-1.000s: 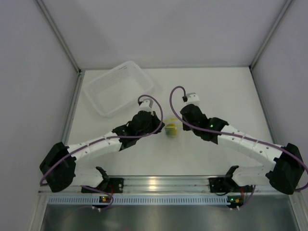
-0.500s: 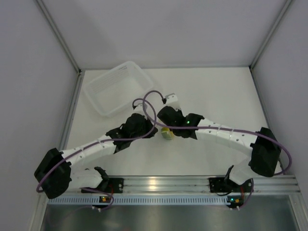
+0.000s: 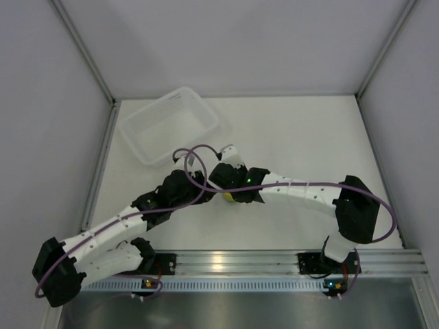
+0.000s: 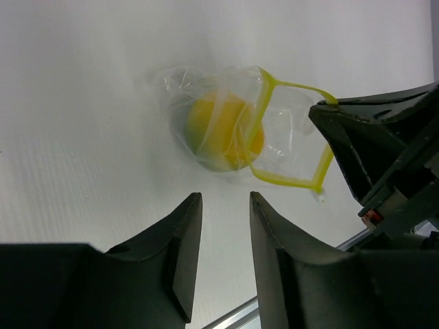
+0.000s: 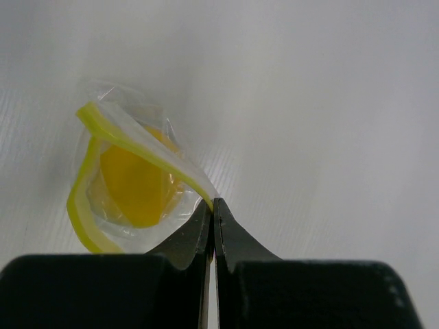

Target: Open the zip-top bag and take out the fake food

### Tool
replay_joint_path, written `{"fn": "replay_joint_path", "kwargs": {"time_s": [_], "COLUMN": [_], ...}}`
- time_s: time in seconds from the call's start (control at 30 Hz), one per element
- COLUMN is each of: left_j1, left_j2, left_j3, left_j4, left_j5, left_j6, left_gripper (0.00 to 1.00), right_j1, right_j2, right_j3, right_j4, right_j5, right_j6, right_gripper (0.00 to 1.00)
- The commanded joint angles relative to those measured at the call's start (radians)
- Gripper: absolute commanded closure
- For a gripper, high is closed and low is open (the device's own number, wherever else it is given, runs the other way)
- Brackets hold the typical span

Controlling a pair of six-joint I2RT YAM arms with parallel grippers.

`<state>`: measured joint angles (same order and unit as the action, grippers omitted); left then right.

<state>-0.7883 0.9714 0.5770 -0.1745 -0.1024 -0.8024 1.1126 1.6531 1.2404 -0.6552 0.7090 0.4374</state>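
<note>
— Zip-top bag, the small clear crinkly plastic pouch with the thin yellow zip strip: where does it sit?

— Start with the big things. The white tabletop fills the floor of the enclosure. The translucent white rectangular plastic basket lies at an angle toward its far left corner. The left arm, white with black joints, reaches in from the near left. The right arm, of the same make, bends across from the near right. Their wrists meet near the middle of the tabletop, close to the basket's near corner but apart from it.

— And the bag?

— Between the two wrists. From above only a scrap of yellow shows, under the right wrist. The wrist cameras show it far better.

— What are the jaws doing?

— The right jaws are pressed together on one lip of the zip-top bag, right at the yellow strip. The left jaws stand a narrow gap apart, holding nothing, just short of the bag on its other side.

— Is the mouth open?

— Yes. The yellow strip spreads into a loop, with its two lips parted.

— And the fake food?

— It is a small round ball-like fruit, yellow with a greenish side, inside the pouch behind the parted strip. I cannot tell whether the bag rests on the tabletop or hangs just off it.
</note>
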Motion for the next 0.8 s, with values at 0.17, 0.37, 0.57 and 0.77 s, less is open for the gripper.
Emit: {"fn": "replay_joint_path", "kwargs": {"time_s": [0.17,0.37,0.57,0.77], "left_j1": [0.0,-0.014,-0.045,-0.065], "left_j2": [-0.126,-0.065,0.018,0.087], "left_j3": [0.061,0.104,0.066,0.043], "left_j4": [-0.042,0.078,0.211,0.323], "left_j5": [0.007,0.027,-0.049,-0.082], "left_j6": [-0.052,-0.145,-0.26,-0.322], "left_gripper": [0.63,0.8,0.87,0.92], "right_j1": [0.012,0.01,-0.002,-0.033], "right_j2": [0.004,-0.068,-0.122,-0.196], "right_j3": [0.03,-0.053,-0.119,-0.211], "right_j4": [0.043,0.178,0.267,0.367], "right_j5": [-0.019,-0.083,-0.125,-0.198], "right_j6": [0.02,0.061,0.103,0.152], "right_gripper": [1.0,1.0,1.0,1.0]}}
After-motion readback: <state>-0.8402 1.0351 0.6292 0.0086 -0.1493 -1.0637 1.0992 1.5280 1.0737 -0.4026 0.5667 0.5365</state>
